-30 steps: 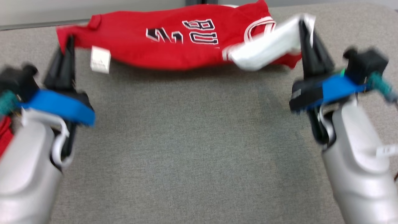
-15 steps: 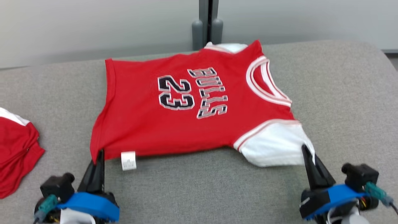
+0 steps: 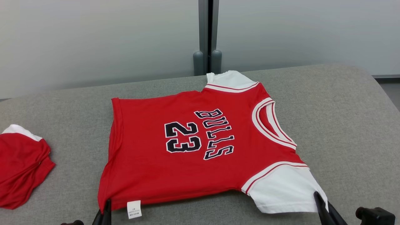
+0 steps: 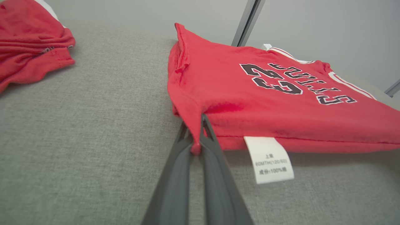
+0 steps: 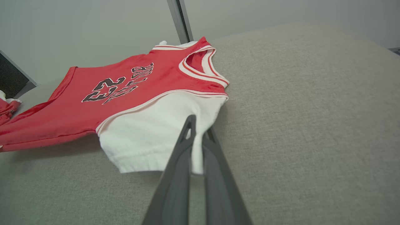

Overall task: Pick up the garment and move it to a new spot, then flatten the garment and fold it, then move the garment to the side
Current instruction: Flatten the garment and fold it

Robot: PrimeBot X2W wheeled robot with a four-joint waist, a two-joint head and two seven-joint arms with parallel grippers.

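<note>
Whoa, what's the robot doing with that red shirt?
The robot holds a red number 23 jersey laid out on the grey cushion. Its left claw pinches the bottom corner, and its right claw pinches the white sleeve. Most of it lies flat, not yet folded. Another red garment sits off to the left.

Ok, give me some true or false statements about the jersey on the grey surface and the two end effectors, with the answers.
1. The left end effector is shut on a hem corner of the red Bulls jersey. True.
2. The right end effector hangs open above the white sleeve. False: it is shut on the sleeve's edge.
3. The jersey lies with the number 23 facing up. True.
4. The care label hangs at the collar. False: it hangs from the hem, beside the left end effector.
</note>
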